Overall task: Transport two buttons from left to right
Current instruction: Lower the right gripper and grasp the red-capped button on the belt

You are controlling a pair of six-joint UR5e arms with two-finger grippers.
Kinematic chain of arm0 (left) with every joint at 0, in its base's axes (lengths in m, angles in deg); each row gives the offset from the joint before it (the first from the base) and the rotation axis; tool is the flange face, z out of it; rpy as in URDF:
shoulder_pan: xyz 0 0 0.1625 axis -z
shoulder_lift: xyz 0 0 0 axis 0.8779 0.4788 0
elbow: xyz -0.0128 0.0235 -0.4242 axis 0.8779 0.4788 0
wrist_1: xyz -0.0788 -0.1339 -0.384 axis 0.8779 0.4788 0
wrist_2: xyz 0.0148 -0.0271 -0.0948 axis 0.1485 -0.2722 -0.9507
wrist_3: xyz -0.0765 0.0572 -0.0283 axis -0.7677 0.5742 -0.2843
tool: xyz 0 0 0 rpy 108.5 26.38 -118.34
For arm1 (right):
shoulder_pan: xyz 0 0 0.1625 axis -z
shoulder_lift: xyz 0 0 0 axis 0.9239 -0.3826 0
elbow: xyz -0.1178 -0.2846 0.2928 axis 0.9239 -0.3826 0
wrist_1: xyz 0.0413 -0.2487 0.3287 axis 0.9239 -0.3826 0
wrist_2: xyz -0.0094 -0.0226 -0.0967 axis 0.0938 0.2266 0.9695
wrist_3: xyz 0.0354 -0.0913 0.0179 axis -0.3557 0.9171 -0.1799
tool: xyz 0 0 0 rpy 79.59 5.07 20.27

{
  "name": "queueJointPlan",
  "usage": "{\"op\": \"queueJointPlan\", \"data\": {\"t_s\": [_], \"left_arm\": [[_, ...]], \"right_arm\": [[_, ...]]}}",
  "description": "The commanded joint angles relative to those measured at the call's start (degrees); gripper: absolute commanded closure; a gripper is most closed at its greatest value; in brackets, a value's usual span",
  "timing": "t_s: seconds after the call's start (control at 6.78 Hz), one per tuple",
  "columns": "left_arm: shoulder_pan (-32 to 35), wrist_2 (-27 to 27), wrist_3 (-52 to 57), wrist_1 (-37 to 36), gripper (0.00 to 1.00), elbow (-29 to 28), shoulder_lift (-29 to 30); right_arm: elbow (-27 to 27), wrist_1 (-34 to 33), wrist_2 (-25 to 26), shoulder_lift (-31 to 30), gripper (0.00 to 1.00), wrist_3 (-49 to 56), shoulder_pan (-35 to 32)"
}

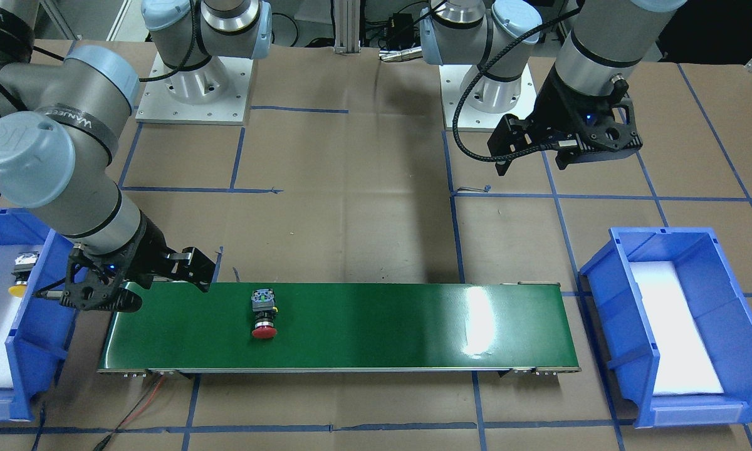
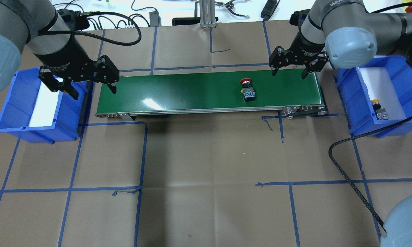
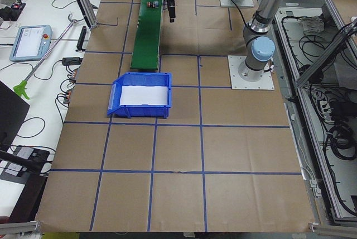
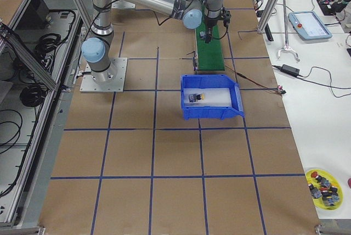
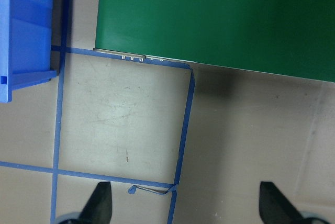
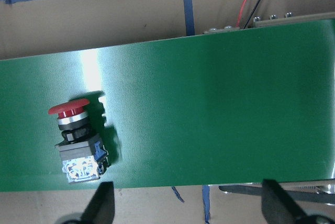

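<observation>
Brown taped table, green conveyor, left blue bin, right blue bin

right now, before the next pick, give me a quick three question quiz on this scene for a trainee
1. True or false: the red button lies on its side on the green belt.
2. Multiple choice: where is the yellow button? A) in the left bin B) on the belt C) in the right bin
3. Fill in the blank: the left gripper and the right gripper are both ____ and hold nothing.

Key: 1 true; 2 C; 3 open.
</observation>
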Motion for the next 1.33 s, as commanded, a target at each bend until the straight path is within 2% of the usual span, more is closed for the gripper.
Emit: {"op": "queueJointPlan", "data": {"t_s": [0.0,0.3,1.18], "left_arm": [[0.0,0.0,0.0,0.0,0.0,0.0,0.0],[0.0,0.0,0.0,0.0,0.0,0.0,0.0],[0.0,0.0,0.0,-0.09,0.0,0.0,0.0]], "right_arm": [[0.0,-1.9,-0.02,1.73,0.0,0.06,-0.5],[0.0,-4.36,-0.02,3.49,0.0,0.32,-2.7],[1.05,-4.37,0.5,7.62,0.0,0.59,-2.88]]}}
